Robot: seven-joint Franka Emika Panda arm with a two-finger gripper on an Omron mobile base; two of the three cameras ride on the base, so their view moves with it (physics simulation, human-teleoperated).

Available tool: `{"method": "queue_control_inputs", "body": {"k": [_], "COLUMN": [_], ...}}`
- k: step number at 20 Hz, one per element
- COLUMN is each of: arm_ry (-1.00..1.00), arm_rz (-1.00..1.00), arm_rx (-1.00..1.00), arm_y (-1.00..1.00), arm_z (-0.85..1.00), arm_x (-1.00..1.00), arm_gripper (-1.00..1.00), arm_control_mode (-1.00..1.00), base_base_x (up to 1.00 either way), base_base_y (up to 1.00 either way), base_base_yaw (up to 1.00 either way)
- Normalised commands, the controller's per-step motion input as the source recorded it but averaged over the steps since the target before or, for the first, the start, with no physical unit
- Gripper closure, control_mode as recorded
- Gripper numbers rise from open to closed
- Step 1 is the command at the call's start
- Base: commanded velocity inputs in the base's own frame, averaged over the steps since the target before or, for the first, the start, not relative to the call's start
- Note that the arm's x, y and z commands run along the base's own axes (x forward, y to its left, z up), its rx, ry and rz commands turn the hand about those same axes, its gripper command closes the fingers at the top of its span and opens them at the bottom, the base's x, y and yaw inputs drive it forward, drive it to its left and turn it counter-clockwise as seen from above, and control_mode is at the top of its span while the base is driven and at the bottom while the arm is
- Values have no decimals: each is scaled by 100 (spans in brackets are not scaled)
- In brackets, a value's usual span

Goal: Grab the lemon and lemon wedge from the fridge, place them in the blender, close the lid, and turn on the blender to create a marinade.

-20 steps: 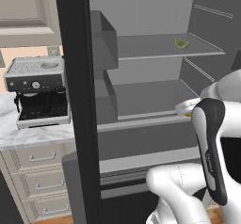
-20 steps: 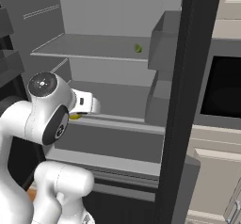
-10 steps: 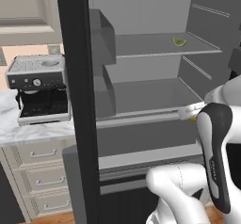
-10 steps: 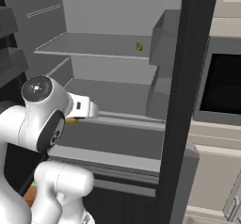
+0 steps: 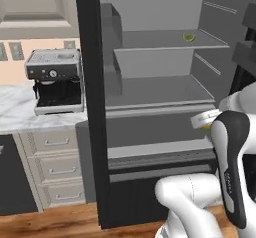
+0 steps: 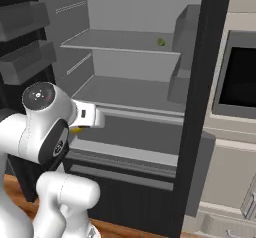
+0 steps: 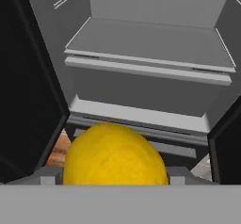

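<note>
the gripper (image 7: 115, 180) is clamped on the lemon (image 7: 115, 155), its jaws standing wide because the fruit fills the gap between them; in the hand view the yellow body sits low and centred, hiding most of both finger tips, which suggests a grip across the fruit's widest part, the sensible place to keep a round thing from rolling out. in the left base view a sliver of yellow shows at the hand, just in front of the lower shelf edge, so the lemon appears carried rather than resting on a shelf. the hand points into the open fridge (image 5: 150, 127), level with the space below the middle shelf (image 5: 155, 94), judged to be a posture for drawing straight out without striking the shelf lip. on the upper shelf (image 6: 125, 42), near its front, lies a small pale green-yellow piece, taken to be the lemon wedge (image 5: 189, 37), well apart from the hand and not yet collected. an espresso machine (image 5: 55, 82) stands on the counter beside the fridge, clear of the arm.
</note>
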Motion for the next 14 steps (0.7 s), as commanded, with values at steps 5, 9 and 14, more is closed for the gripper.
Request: {"method": "queue_control_inputs", "body": {"k": [5, 9, 14], "arm_ry": [0, 0, 0], "arm_rz": [0, 0, 0], "arm_rx": [0, 0, 0], "arm_y": [0, 0, 0], "arm_z": [0, 0, 0], "arm_x": [0, 0, 0], "arm_gripper": [100, 100, 100], "arm_control_mode": [100, 100, 100], "base_base_x": [-35, -34, -24], "base_base_y": [39, 2, -3], "base_base_yaw": [45, 56, 57]}}
